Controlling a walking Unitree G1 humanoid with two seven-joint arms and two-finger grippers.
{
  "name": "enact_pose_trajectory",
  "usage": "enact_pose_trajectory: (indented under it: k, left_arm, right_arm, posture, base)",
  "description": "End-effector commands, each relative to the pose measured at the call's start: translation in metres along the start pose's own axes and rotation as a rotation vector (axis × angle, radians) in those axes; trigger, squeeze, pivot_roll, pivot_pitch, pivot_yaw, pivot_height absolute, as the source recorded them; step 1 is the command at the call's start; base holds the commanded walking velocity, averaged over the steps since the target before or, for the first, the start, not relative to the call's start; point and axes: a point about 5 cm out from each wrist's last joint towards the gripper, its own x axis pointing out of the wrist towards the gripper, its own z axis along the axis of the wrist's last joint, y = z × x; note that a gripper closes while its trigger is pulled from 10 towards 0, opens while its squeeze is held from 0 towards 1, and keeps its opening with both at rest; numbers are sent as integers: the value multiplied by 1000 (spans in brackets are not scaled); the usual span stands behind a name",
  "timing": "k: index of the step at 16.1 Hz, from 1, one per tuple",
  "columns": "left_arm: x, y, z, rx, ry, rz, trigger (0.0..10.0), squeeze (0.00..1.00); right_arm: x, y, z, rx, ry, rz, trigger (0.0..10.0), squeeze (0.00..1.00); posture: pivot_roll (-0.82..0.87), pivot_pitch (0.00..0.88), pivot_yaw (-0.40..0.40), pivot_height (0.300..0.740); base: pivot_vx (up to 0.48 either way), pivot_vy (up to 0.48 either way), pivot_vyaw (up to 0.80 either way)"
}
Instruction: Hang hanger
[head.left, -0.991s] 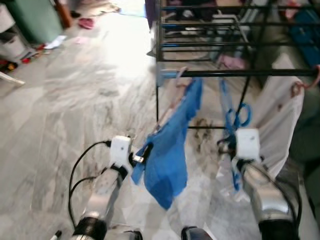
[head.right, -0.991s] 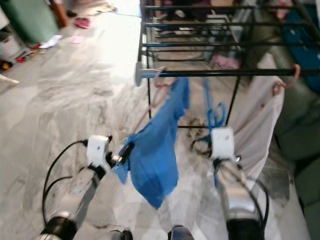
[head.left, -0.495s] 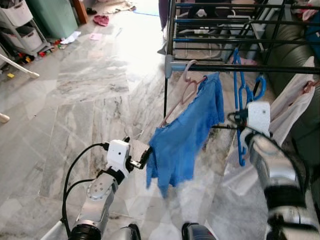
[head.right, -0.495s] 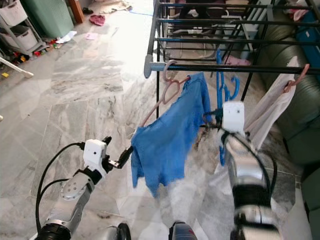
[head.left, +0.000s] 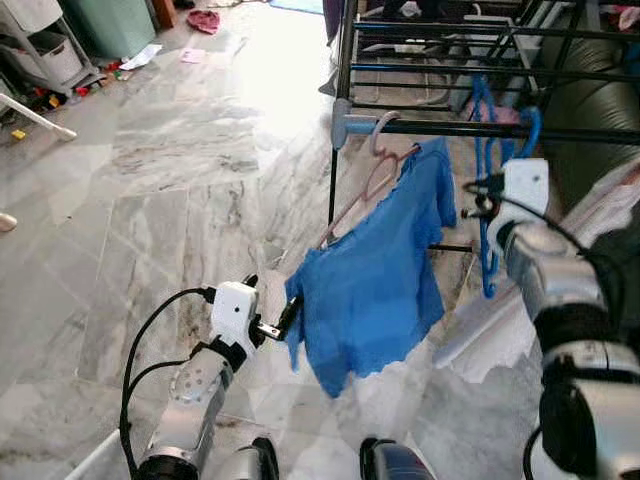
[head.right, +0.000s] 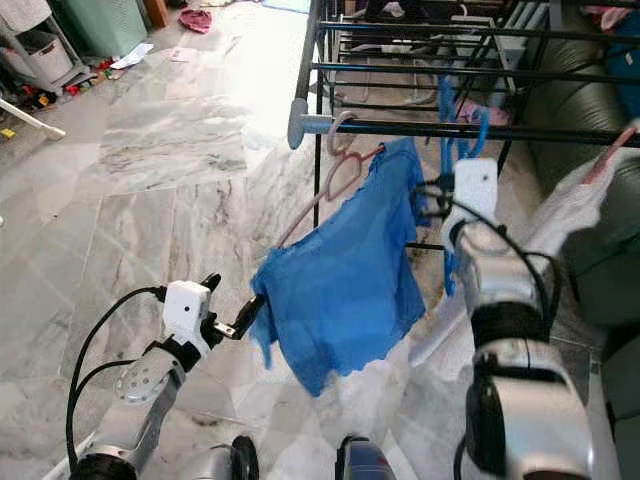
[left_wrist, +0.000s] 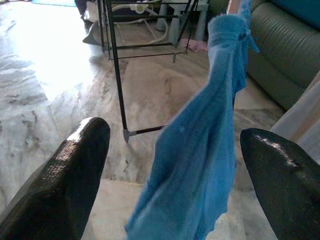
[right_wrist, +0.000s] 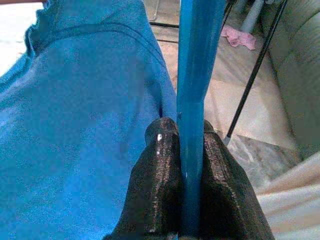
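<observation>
The right gripper (right_wrist: 189, 172) is clamped on the blue hanger (head.left: 487, 180), its 2 black fingers pressed against either side of the plastic bar, and holds it up at the front rail (head.left: 470, 128) of the black drying rack (head.right: 420, 60). The hook looks to be at or just over that rail, though the angle makes it hard to be sure it has seated. A blue T-shirt (head.left: 375, 290) on a pink hanger (head.left: 372, 175) already hangs from the same rail just beside it, and a white garment (head.right: 560, 215) hangs further to the right.

The left gripper (left_wrist: 170, 165) has its fingers spread wide, with the shirt's lower edge between them but not pinched.

The step in hand is hooking the hanger. Next, the hook must settle fully onto the rail before the fingers let go.
</observation>
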Motion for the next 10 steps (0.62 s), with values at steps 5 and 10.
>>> enact_pose_trajectory:
  k: [5,10]
  left_arm:
    - [-4,-2,-3,3,25,-5,10000,0]
    - [-5,-5,-4,-1,36,-6,10000,0]
  right_arm:
    - [7,-3,-3,73,83,-13,10000,0]
    - [7,-5,-21,98,153,-30,10000,0]
  posture:
    - [-137,261,5,740]
    - [-132,260,0,740]
  base:
    - [0,0,0]
    - [0,0,0]
